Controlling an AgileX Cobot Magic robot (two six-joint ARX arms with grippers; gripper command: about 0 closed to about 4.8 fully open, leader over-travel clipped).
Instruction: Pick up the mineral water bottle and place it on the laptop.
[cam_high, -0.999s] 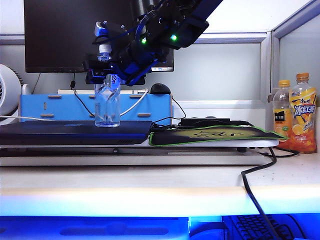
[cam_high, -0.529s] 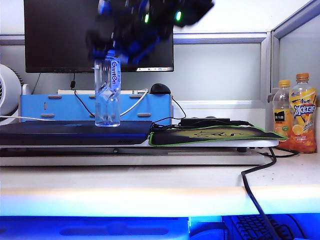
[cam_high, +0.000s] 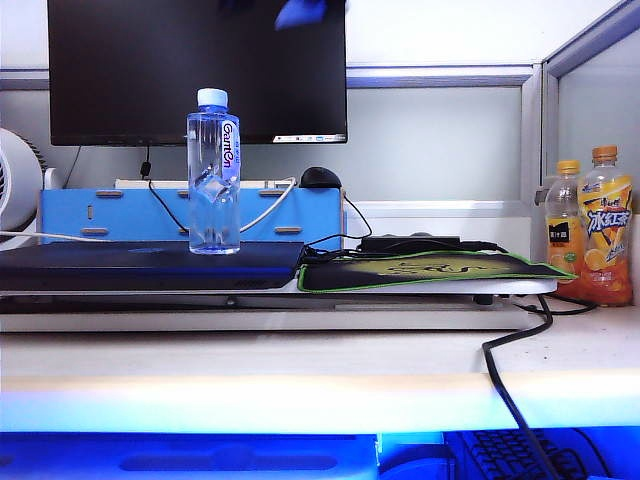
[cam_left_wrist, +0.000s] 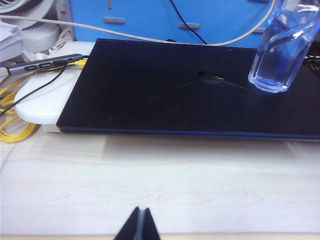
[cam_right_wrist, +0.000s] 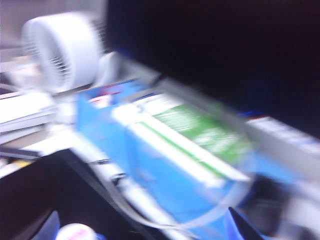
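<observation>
Bottle (cam_high: 213, 170) upright on laptop (cam_high: 150, 265) — right fingers (cam_right_wrist: 240, 227) seemingly apart, left fingers (cam_left_wrist: 138, 227) together.

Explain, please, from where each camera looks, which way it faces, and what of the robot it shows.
Exterior view: low at the desk's front, facing the monitor; only a blue blur of the right arm at the top.
Left wrist view: above the desk, facing the laptop; the left gripper, jaws shut.
Right wrist view: lifted, blurred, facing the fan; right gripper, jaws open.
All share the mineral water bottle, standing on the laptop.
</observation>
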